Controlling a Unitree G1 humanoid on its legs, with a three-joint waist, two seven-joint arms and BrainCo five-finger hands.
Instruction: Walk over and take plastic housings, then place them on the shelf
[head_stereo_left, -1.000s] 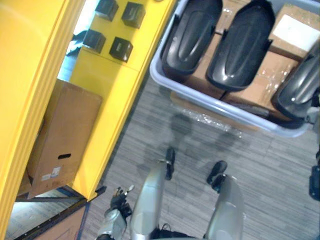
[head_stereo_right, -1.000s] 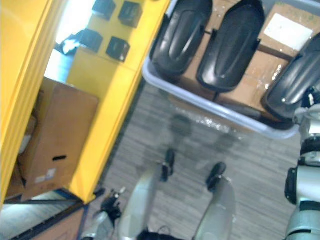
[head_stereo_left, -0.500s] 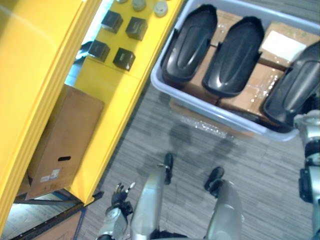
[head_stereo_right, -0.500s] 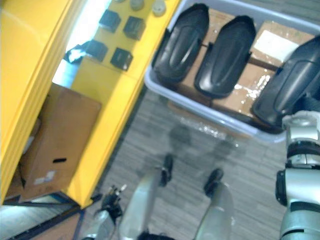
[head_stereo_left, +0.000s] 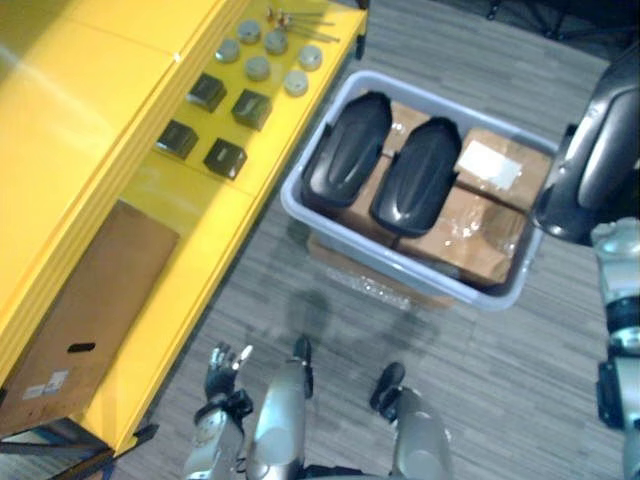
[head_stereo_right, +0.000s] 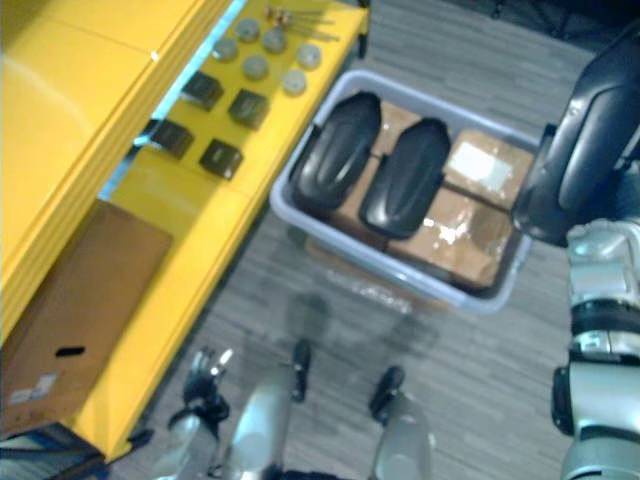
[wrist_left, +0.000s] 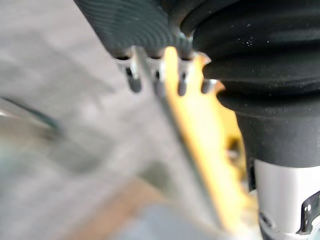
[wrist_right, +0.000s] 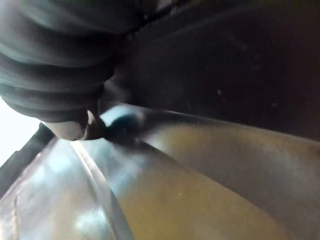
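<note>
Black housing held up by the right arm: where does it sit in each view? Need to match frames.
Left eye view: black housing at the far right edge, beyond the bin.
Right eye view: at the right side, larger.
Right wrist view: probably the dark surface close against the camera.
Left wrist view: faces the yellow shelf edge instead.
Shared landmark: grey bin with two more housings inside.

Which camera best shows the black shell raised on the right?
The right eye view: the housing shows nearly whole, raised at the right. The left eye view cuts it at the edge. The right wrist view sees its dark surface from very close. The left wrist view faces floor.
</note>
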